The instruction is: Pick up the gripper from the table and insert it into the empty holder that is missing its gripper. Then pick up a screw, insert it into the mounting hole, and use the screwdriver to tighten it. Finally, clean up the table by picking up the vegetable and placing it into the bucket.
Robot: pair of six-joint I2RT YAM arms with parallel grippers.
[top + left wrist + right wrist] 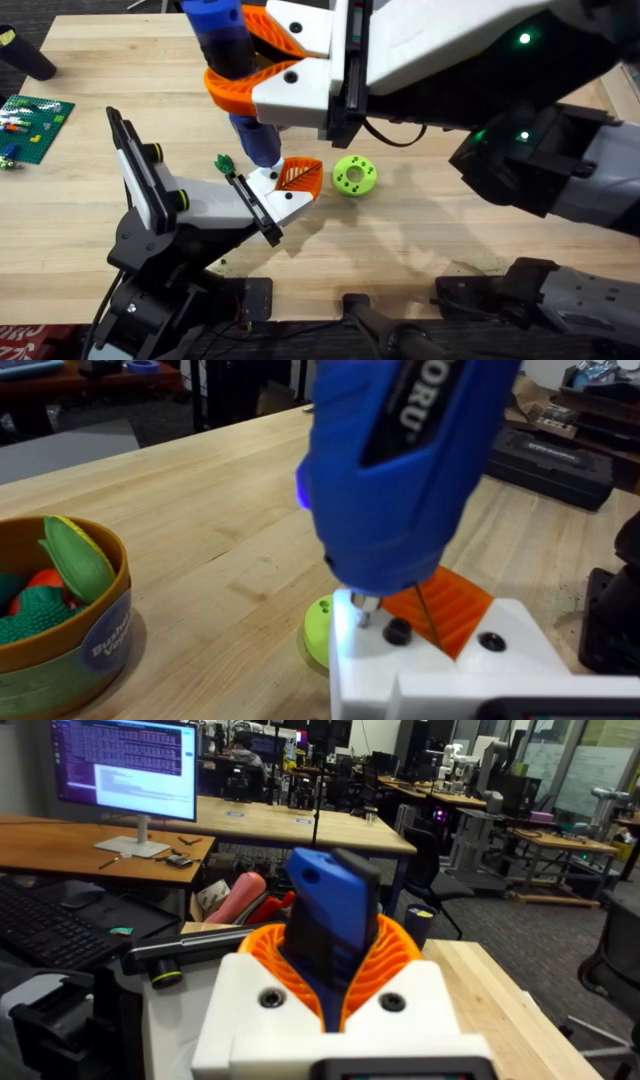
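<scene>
Right gripper (262, 62), frame top centre: clamped on the screwdriver (228, 40), tip at the holder (275, 200) carrying the orange gripper (300, 176). Left gripper: grasping nothing; the holder is part of it. Bucket (70, 650): toy vegetables (60, 575).

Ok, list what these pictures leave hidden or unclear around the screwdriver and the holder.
- Screw head: in the left wrist view the screwdriver tip covers it on the holder; seating unclear.
- Screwdriver tip: overhead, its barrel blocks the contact point on the holder.
- Bucket contents: partly cut off at the left wrist view's edge.
</scene>
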